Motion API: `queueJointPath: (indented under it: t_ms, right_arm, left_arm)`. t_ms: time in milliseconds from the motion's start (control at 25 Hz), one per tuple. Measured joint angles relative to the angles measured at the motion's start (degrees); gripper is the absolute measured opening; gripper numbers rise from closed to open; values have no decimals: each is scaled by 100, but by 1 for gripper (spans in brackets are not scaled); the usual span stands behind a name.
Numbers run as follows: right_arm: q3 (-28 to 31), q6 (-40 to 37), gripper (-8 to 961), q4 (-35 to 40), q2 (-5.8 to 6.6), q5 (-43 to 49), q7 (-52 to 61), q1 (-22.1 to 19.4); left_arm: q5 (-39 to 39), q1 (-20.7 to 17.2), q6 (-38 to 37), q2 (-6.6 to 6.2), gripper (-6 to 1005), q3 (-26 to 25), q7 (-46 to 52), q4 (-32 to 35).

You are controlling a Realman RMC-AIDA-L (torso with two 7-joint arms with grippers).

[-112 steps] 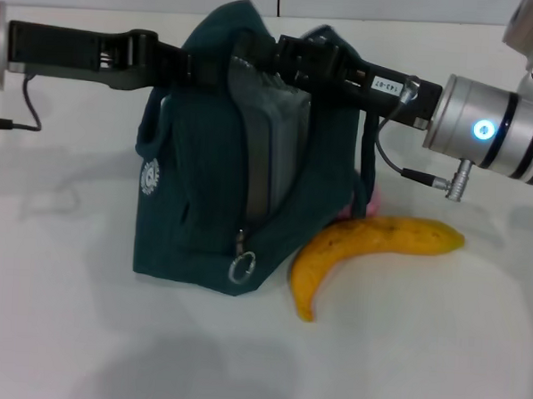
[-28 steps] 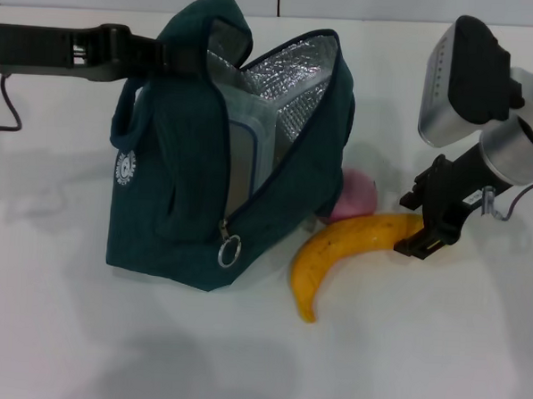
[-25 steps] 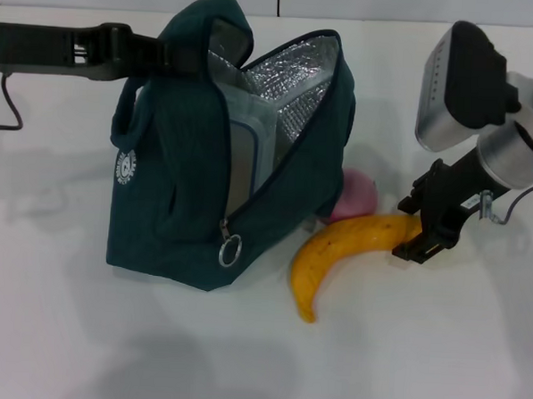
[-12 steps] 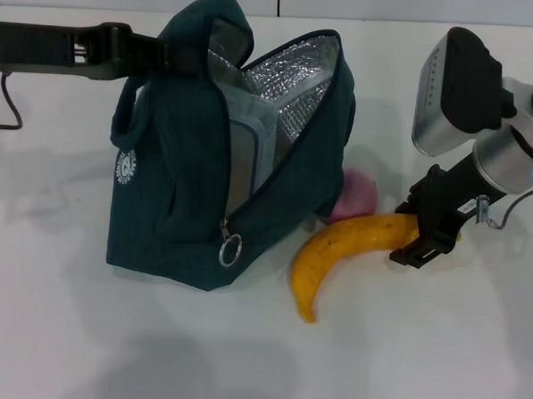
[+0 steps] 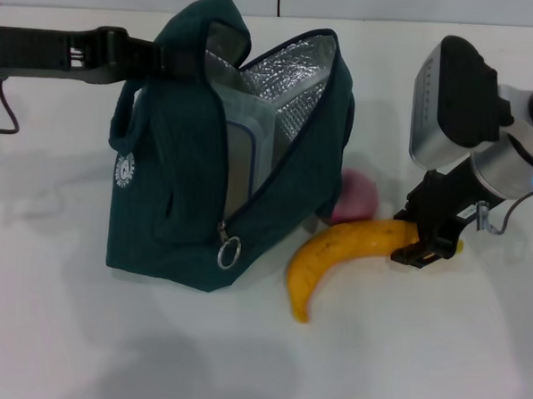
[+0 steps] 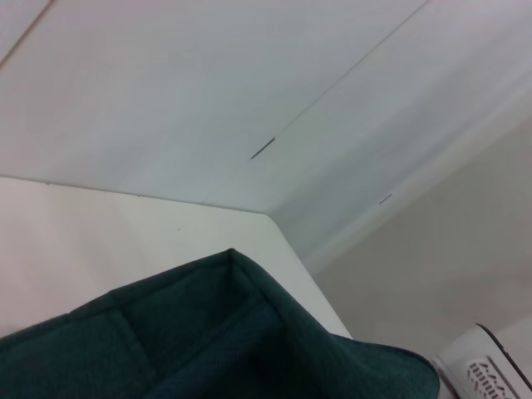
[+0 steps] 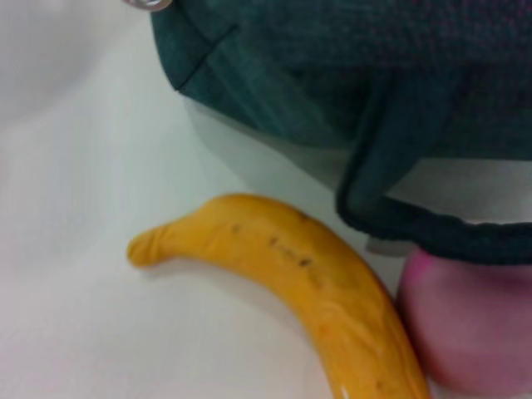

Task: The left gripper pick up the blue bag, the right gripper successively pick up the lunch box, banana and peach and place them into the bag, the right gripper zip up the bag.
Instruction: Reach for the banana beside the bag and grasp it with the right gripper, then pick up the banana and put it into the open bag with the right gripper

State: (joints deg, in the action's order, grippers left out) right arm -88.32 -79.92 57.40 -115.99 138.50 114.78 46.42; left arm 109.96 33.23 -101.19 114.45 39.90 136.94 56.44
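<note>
White table (image 5: 81,333), blue bag (image 5: 172,203), banana (image 5: 335,257), peach (image 5: 356,197)

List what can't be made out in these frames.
- Peach: head view, partly hidden behind the blue bag and the banana; right wrist view cuts it at the edge.
- Lunch box: only one edge shows inside the bag.
- Left gripper: grip on the bag's top hidden by fabric.
- Right gripper: at the banana's end; closure unclear.

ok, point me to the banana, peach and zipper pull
banana (image 5: 335,252), head view, middle of its curved body
peach (image 5: 358,195), head view, exposed pink side beside the bag
zipper pull (image 5: 229,252), head view, metal ring
</note>
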Motion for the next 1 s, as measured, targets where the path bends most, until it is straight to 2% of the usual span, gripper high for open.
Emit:
queueJointPath:
  t_ms: [120, 280, 600, 1000]
  right_arm:
    - [-83, 2, 656, 102, 4, 14, 3, -62]
    - [-90, 3, 461, 128, 10, 10, 9, -70]
    - [-6, -419, 437, 729, 35, -40, 1, -208]
    - [458, -2191, 437, 1523, 42, -216, -25, -345]
  left_arm:
    - [-8, -1, -3, -5, 43, 0, 0, -9]
    - [-11, -1, -5, 5, 44, 0, 0, 5]
    - [-18, -12, -5, -7, 44, -4, 7, -13]
    - [-20, -34, -5, -38, 43, -22, 17, -22]
